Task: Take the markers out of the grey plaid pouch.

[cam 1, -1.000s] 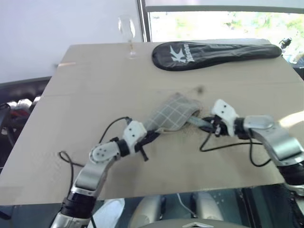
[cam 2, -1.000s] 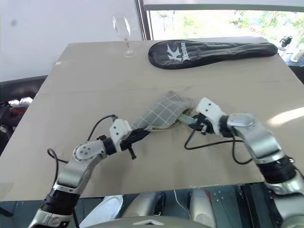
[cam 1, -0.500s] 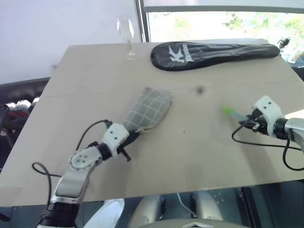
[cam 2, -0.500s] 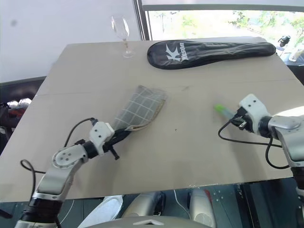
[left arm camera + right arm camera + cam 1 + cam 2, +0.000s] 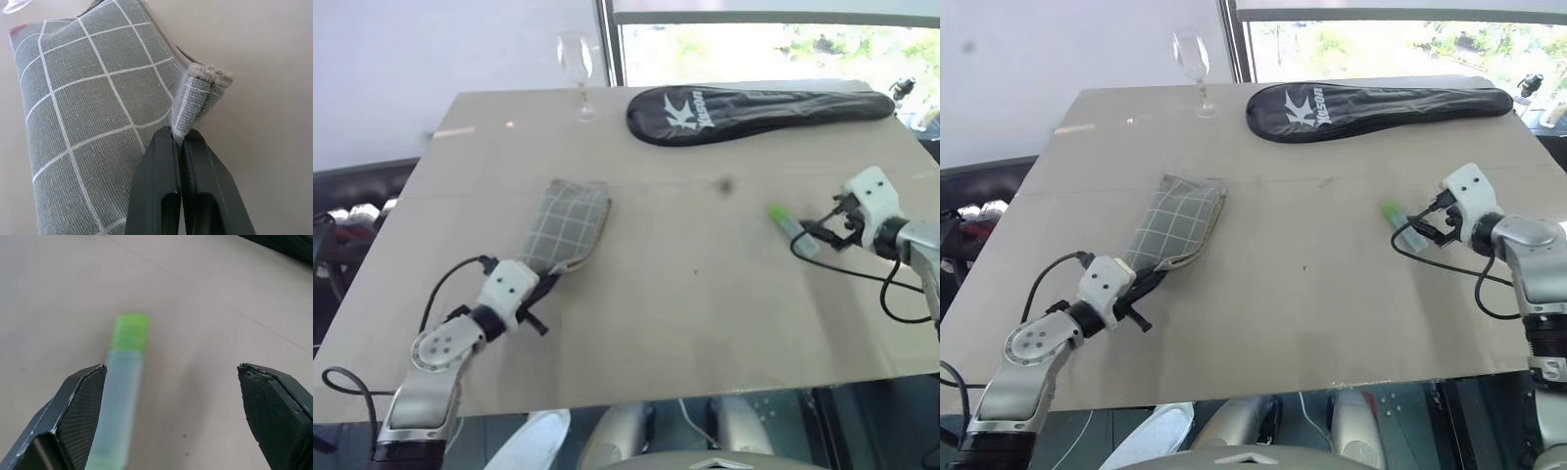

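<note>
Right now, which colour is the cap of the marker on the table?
Bright green; the marker has a pale body. It shows best in the right wrist view.

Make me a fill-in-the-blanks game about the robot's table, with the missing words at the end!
1. The left gripper pinches a corner of the grey plaid ____.
2. The marker by the right gripper has a bright ____ cap.
3. The right gripper's fingers are wide ____.
4. The wine glass stands beside the long ____ racket cover.

Missing words: pouch, green, open, black
</note>
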